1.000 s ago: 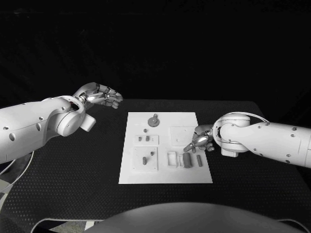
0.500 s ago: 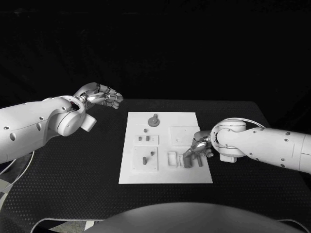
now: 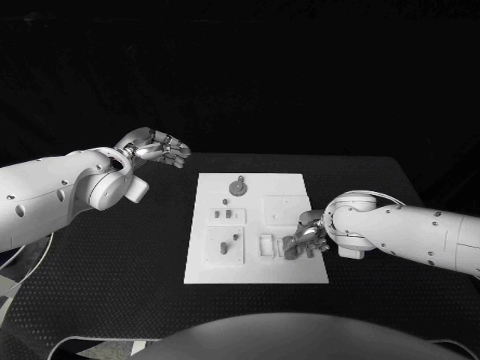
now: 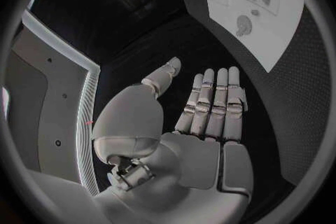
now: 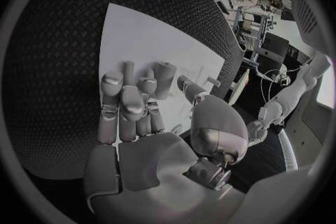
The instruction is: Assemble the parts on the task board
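White board [image 3: 256,225] could slide if the right robot hand [image 3: 304,240], fingers down on loose parts [image 3: 294,248], fumbles; grasp unclear. Left robot hand [image 3: 154,147] hovers open.

The right robot hand [image 3: 305,241] hides the parts [image 3: 292,248] beneath it.

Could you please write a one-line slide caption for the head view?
Right hand reaches down onto the task board near its parts; left hand is raised beside it.
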